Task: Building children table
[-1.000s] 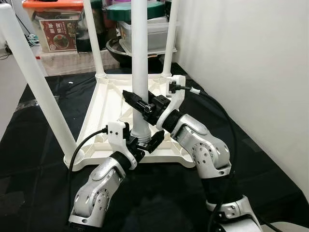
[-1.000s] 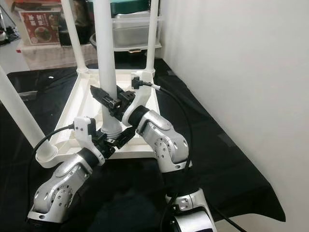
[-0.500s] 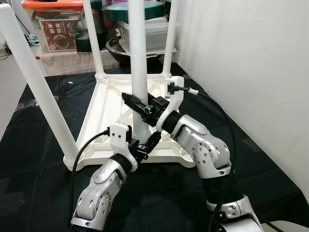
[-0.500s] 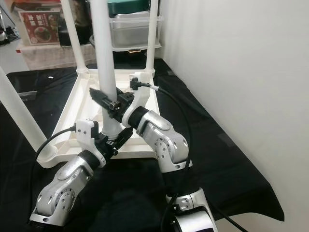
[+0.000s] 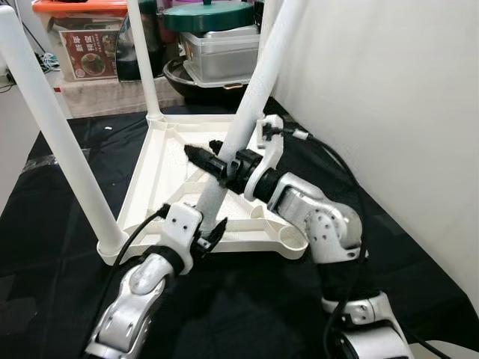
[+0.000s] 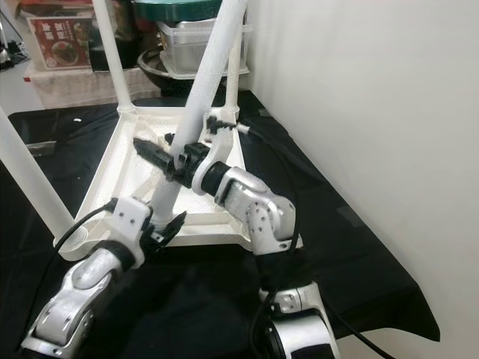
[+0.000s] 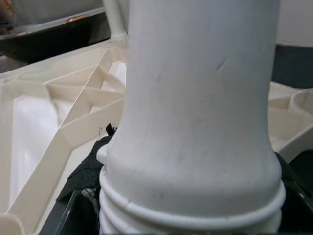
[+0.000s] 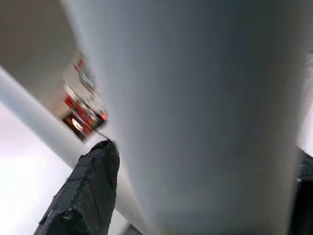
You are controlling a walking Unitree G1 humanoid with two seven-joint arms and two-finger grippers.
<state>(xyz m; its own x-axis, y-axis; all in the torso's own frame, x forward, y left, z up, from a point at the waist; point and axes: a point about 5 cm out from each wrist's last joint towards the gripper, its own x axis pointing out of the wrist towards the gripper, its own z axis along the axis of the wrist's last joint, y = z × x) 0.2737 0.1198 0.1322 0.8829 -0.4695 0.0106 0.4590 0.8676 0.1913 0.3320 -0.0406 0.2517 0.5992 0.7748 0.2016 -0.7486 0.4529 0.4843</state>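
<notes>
The white table top [image 5: 161, 164] lies upside down on a black cloth. My right gripper [image 5: 217, 166] is shut on the middle of a loose white table leg [image 5: 254, 90], whose top leans to the right. My left gripper [image 5: 208, 230] holds the leg's threaded lower end [image 7: 195, 196] over the table top's front edge, left of the open front right corner socket [image 5: 292, 238]. In the right wrist view the leg [image 8: 195, 98] runs beside a black finger [image 8: 88, 196]. Other legs stand upright at the front left [image 5: 52, 127], back left [image 5: 142, 60] and back right [image 6: 235, 82].
A white wall [image 5: 389, 112] runs close along the right. Storage boxes and a green-lidded pot [image 5: 206, 15] sit behind the table top. The black cloth [image 5: 60, 284] covers the work table around it, and my cables trail beside both arms.
The held leg has swung from upright to leaning right at its top. My left arm has dropped lower and to the left, still at the leg's foot. The right gripper stays at mid-leg.
</notes>
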